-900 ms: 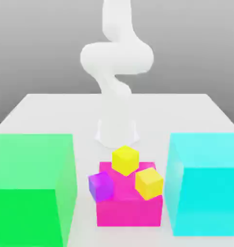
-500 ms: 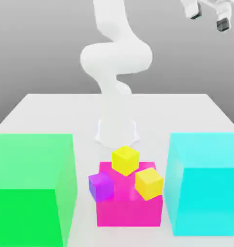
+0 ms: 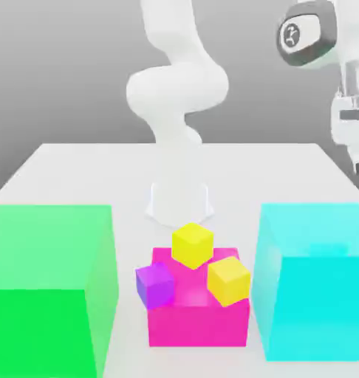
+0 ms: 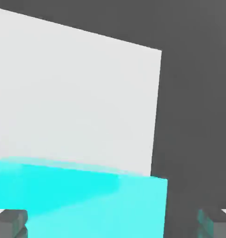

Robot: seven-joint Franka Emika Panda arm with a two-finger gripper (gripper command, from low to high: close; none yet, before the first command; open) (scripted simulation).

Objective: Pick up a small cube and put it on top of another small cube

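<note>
We list first the gripper [image 4: 113,224]: fingers wide apart, nothing between them, above the cyan block [image 4: 96,200]. Item, the purple cube [image 3: 155,286]: on the magenta block [image 3: 198,323], well apart from the gripper, toward the exterior view's left, so we judge a sideways traverse is needed. Item, two yellow cubes [image 3: 193,245], shown us by the exterior view; the hand view gives the fingertips' spread.

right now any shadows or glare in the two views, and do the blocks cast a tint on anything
Exterior view: a faint darker patch on top of the cyan block, a pale sheen on the magenta block, even light elsewhere; hand view: a darker band across the cyan block, and a cyan tint on the gripper's fingertips.
</note>
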